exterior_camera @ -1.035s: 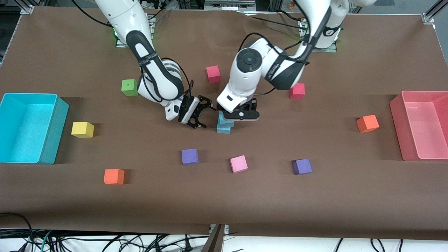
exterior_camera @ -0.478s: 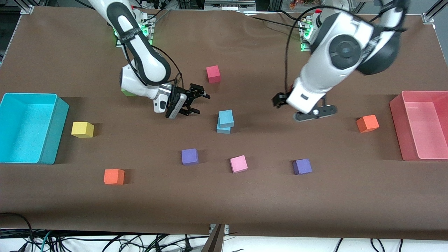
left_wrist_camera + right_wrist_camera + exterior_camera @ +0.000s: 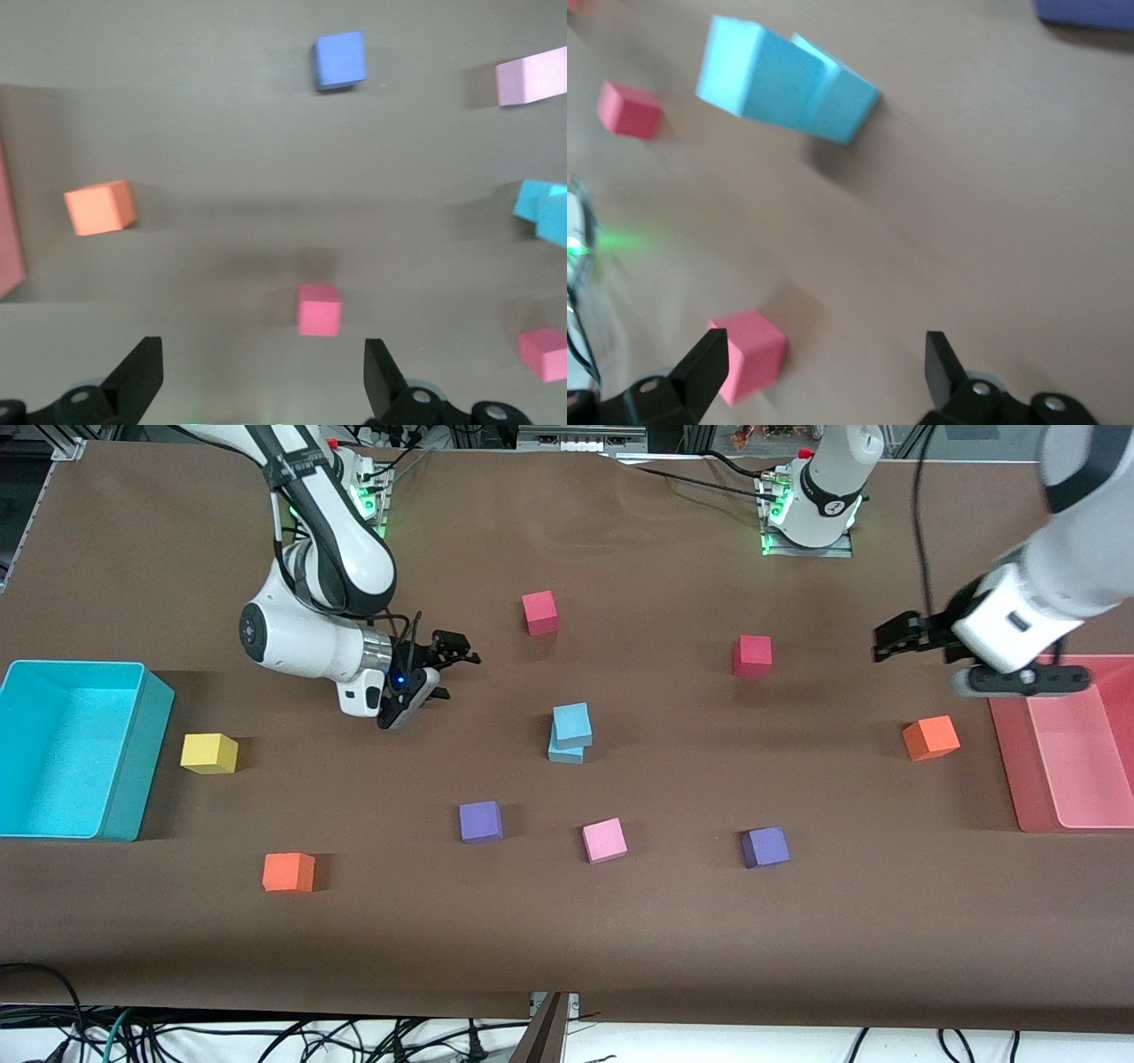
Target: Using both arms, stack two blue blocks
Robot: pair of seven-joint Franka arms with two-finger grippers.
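Blue blocks (image 3: pixel 570 733) stacked; left hand (image 3: pixel 893 639) apart near pink bin (image 3: pixel 1036 779); right hand (image 3: pixel 443 662) apart.

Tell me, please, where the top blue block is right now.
In the front view, the top blue block sits on the lower blue block mid-table, farther from the camera than the pink cube.

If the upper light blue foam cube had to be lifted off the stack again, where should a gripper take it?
Probably from straight above, pinching two opposite vertical side faces of the upper light blue foam cube. It sits twisted and offset on the lower light blue foam cube, so the fingers should align to the upper cube's own faces and stop above the seam. Both the left gripper and right gripper are open, away from it.
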